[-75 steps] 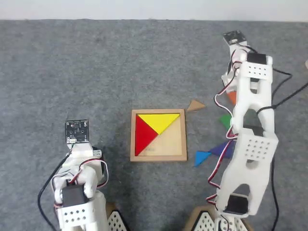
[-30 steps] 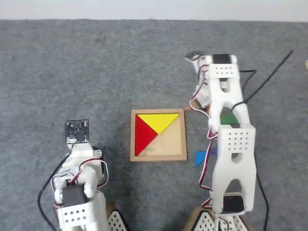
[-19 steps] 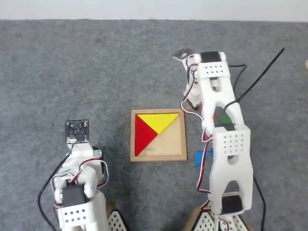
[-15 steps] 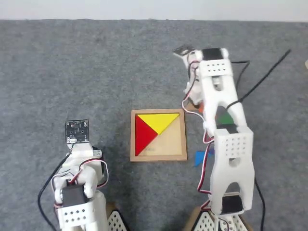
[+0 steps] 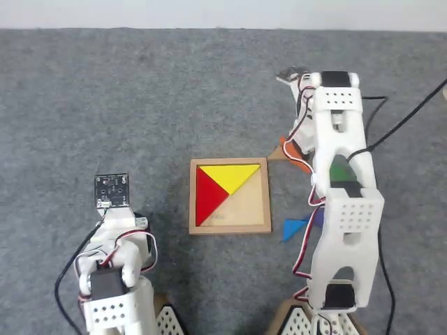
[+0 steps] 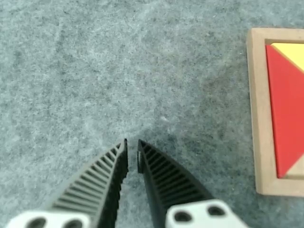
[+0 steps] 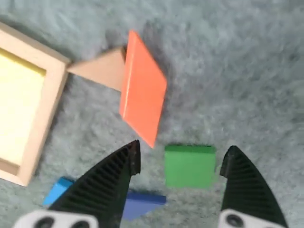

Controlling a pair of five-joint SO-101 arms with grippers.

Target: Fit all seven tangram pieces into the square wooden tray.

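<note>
Item: green square (image 7: 190,166). It lay flat on the carpet outside the wooden tray (image 7: 52,95), just beside the orange parallelogram (image 7: 142,102). Likely thin, stiff, light and slick-faced. Your right gripper (image 7: 184,151) hung spread wide over it; pinching two opposite straight edges looked best. Left gripper (image 6: 132,145) was clenched and empty.

Seen from the high view, the right arm (image 5: 347,209) lies over the loose pieces beside the wooden tray (image 5: 193,199). The green square (image 5: 340,169) shows as a sliver between its links, and the orange piece (image 5: 292,153) and purple piece (image 5: 318,218) show as thin edges. The blue triangle (image 5: 294,227) lies in full view to the left of the arm. In the left wrist view, the frame's edge cuts off the tray, the red triangle (image 6: 285,109) and the yellow triangle (image 6: 290,50). In the right wrist view, a finger (image 7: 107,183) of the right tool (image 7: 184,149) covers part of the blue triangle and the purple piece.
</note>
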